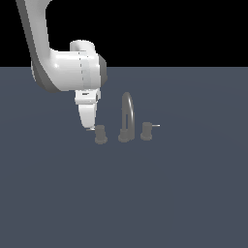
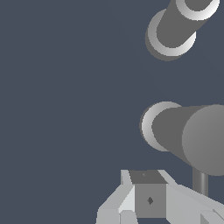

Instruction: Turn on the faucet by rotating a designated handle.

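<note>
The step in hand looks like the approach: the white claw (image 1: 90, 127) hangs just beside the short dull-grey cylindrical handle (image 1: 100, 134), on the side away from the thin arched grey faucet (image 1: 127, 118) on the dark slate table (image 1: 145, 193); next it must catch the lever rod and sweep it round. The exterior view shows the whole fixture; the wrist view shows the handle (image 2: 192, 138) close by the claw (image 2: 148, 201) and a stub of rod (image 2: 200, 181); whether the claw is spread or pressed together I cannot tell.

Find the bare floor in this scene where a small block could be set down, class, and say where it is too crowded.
Free: the wide floor in front of the faucet, and the stretch toward the exterior view's right beyond the right-hand knob. Crowded: around the handle, where the gripper hangs close beside it.
</note>
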`<state>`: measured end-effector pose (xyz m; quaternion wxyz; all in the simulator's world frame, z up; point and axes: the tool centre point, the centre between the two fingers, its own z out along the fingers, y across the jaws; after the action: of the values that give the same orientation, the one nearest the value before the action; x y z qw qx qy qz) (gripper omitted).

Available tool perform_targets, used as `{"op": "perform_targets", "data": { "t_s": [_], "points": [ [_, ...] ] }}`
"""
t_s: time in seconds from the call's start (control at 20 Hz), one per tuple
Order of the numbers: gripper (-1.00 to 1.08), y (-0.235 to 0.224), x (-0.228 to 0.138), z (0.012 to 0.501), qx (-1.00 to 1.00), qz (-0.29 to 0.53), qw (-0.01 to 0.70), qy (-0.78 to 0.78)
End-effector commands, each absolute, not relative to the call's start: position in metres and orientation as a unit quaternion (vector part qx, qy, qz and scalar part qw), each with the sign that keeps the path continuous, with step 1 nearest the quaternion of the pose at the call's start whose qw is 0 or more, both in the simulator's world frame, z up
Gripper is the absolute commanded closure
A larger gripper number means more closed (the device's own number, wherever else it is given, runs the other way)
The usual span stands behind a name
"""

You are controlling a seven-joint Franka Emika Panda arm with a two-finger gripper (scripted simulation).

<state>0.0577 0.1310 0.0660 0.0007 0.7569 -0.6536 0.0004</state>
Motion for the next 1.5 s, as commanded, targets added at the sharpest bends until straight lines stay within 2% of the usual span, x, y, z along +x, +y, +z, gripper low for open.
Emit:
{"op": "perform_targets", "data": {
  "t_s": [0.0, 0.6, 1.1, 1.2, 1.45],
  "points": [
    [1.08, 0.129, 0.062, 0.062, 0.752, 0.001, 0.001, -0.659],
    [1.08, 0.130, 0.062, 0.063, 0.752, 0.000, 0.000, -0.659],
    [1.08, 0.142, 0.030, 0.063, 0.752, 0.000, 0.000, -0.659],
    [1.08, 0.138, 0.038, 0.063, 0.750, 0.003, -0.003, -0.661],
    [1.08, 0.135, 0.022, 0.063, 0.751, 0.002, -0.002, -0.660]
  ]
}}
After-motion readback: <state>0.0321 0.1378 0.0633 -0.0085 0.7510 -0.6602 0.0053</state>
